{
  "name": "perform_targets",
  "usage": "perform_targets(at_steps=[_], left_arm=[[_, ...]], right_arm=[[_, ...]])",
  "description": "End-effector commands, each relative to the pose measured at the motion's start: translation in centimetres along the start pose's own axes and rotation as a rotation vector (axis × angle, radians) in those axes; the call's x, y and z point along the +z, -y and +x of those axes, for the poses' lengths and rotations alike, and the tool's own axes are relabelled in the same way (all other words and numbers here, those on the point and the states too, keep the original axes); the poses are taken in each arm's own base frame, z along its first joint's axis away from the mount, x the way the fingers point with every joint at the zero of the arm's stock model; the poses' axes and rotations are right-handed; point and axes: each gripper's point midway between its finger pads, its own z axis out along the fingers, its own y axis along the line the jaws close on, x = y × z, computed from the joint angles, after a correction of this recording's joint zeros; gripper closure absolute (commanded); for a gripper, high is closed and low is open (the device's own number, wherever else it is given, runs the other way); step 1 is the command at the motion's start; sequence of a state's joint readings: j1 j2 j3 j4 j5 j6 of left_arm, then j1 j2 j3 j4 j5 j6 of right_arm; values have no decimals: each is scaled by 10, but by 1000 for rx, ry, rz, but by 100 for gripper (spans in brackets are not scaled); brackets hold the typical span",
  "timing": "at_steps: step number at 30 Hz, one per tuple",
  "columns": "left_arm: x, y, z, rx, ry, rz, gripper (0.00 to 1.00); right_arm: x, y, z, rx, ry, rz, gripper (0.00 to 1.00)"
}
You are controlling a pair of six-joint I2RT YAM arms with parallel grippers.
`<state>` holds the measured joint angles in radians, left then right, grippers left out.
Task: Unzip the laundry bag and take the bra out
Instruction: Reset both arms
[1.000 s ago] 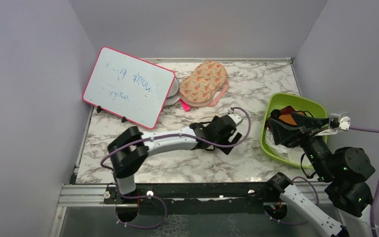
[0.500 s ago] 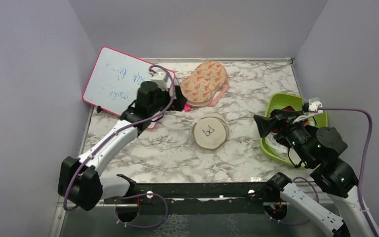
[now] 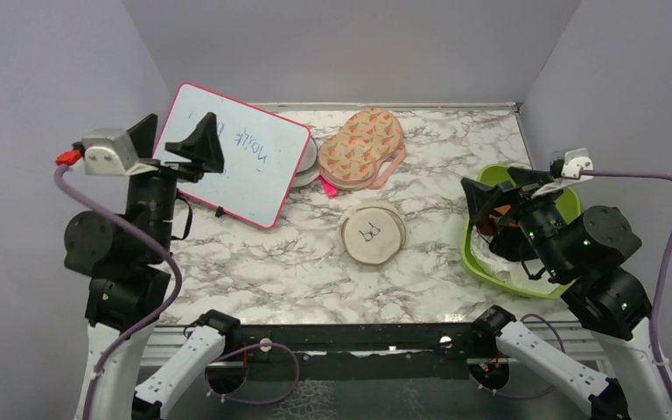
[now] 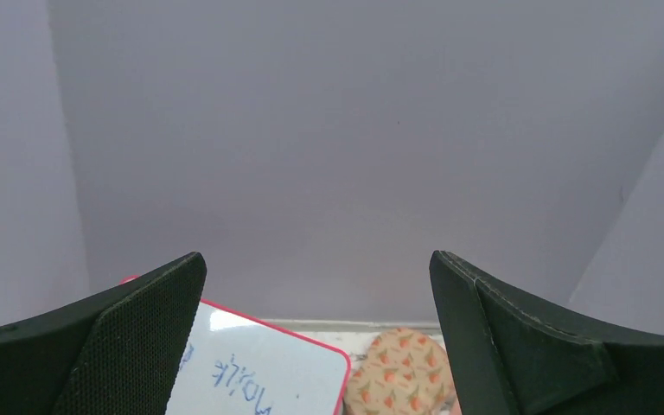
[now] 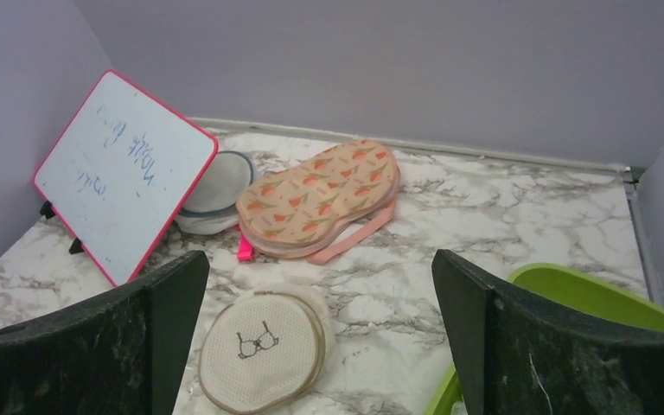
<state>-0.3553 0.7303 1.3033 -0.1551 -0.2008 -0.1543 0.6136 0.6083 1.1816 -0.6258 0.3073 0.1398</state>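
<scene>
Only the laundry bag (image 3: 371,234) lid-up, its contents hidden.

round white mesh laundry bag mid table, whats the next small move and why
Probably lower the open right pincer toward the round white mesh laundry bag: it lies, apparently zipped, on the marble table, and that pincer's camera faces it, while the left pincer points at the wall.

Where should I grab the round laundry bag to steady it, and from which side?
I'd pinch the laundry bag at its right rim, coming down from above. It lies flat, lid up, so only the low edge offers a hold.
</scene>
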Motion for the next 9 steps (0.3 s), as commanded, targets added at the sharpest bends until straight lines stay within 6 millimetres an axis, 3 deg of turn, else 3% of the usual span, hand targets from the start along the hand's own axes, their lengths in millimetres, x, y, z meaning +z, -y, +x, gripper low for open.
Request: perform_targets(at_steps=[1, 9], left_arm=[[-13, -27, 18, 101, -80, -113, 1], [-17, -30, 38, 112, -134, -121, 1]], right_arm=[[-4, 9, -35, -38, 97, 42, 0], [-5, 12, -36, -17, 122, 57, 0]])
